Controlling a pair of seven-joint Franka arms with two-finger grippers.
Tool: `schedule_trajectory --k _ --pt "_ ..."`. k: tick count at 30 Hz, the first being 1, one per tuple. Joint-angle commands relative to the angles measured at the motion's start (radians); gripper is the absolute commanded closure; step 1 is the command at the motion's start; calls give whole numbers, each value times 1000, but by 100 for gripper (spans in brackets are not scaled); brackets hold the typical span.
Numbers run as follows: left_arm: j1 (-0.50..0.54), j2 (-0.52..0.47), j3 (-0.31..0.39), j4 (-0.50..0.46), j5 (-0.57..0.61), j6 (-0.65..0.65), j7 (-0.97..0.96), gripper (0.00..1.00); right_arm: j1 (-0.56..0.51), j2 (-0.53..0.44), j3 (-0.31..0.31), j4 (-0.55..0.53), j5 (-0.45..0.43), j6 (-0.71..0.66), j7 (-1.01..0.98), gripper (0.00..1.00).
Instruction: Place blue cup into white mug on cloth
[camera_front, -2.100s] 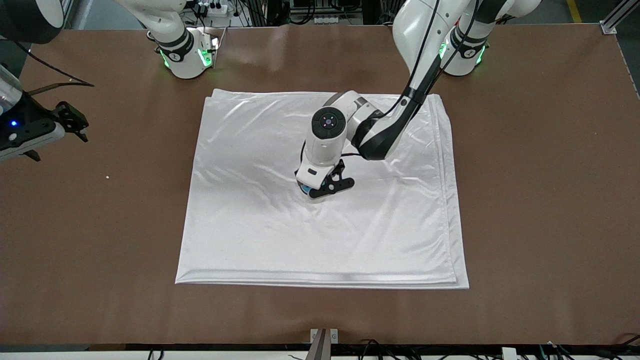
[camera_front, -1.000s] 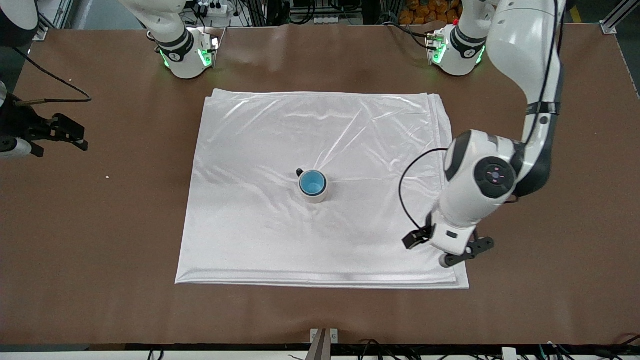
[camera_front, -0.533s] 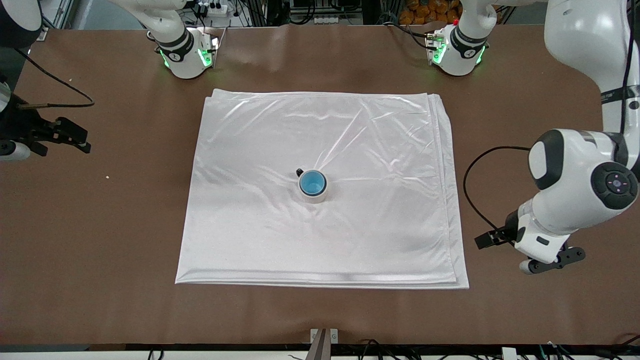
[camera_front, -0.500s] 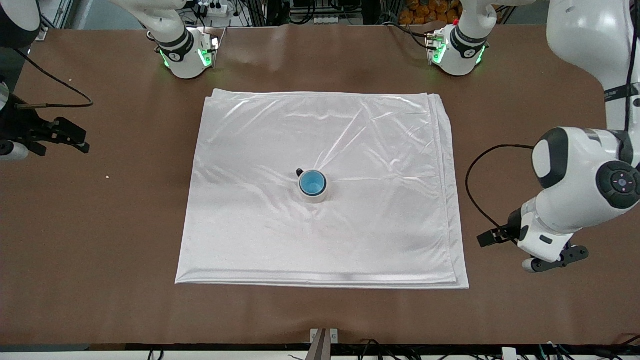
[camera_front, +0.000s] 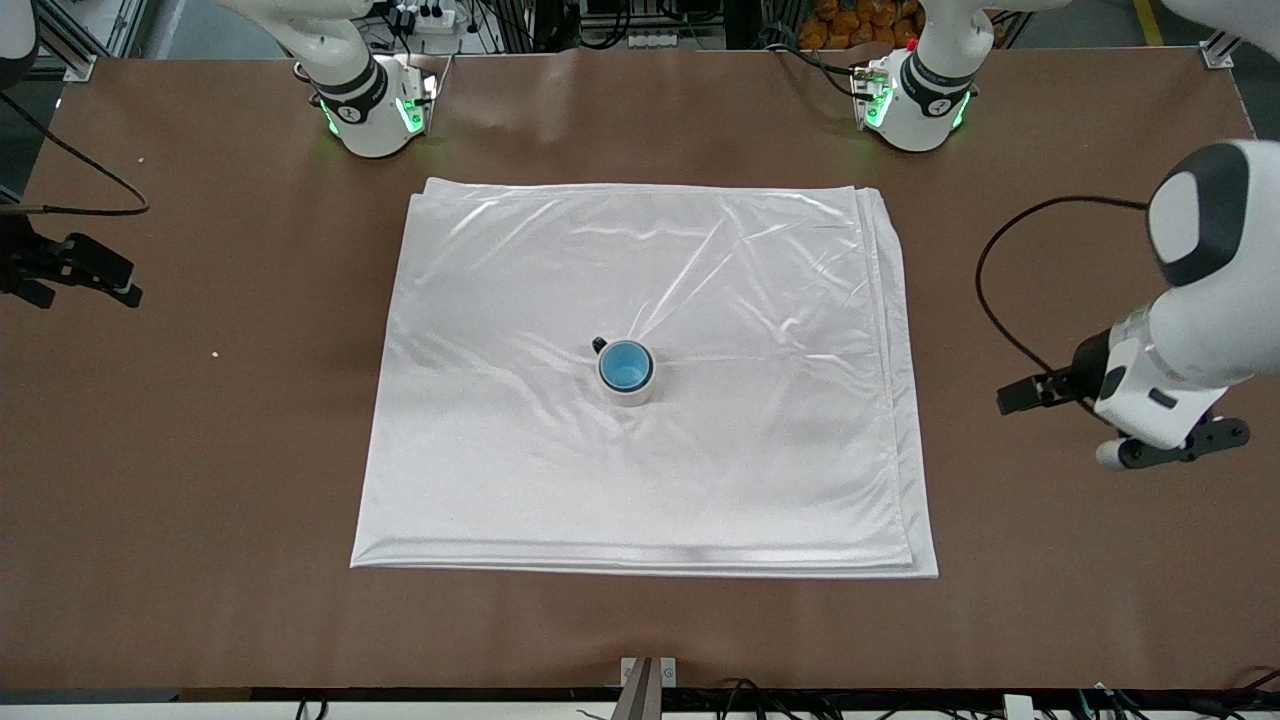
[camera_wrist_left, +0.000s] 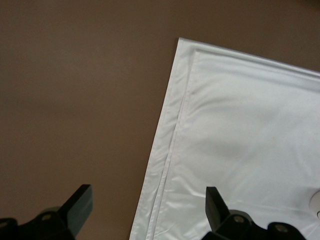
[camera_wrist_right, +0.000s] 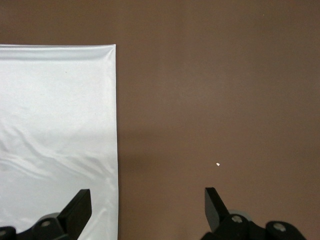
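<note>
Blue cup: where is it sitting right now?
In the front view, the blue cup sits nested inside the white mug, near the middle of the cloth.

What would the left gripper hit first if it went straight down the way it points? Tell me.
Most likely the bare table. The left gripper, open and empty, points down beside the cloth, whose edge runs between its fingers, so depth leaves doubt.
</note>
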Motion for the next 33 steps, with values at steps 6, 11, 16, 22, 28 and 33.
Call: schedule_trajectory --k 6,11,16,22,28,33 --pt "27 -218 2 -182 -4 -35 139 0 41 -9 -34 11 15 -1 25 0" --pt "36 -227 8 -165 36 -36 191 0 46 -13 -49 11 8 -15 56 0" --pt "44 -220 17 -133 25 -36 208 0 42 -13 -49 11 7 -22 57 0" --pt "42 -223 18 -130 19 -59 208 0 47 -13 -40 22 7 -22 62 0" --pt "48 -223 19 -127 25 -82 246 0 47 -10 -43 32 5 -22 60 0" --pt "55 -227 21 -127 36 -86 332 0 42 -13 -49 32 5 -33 59 0"
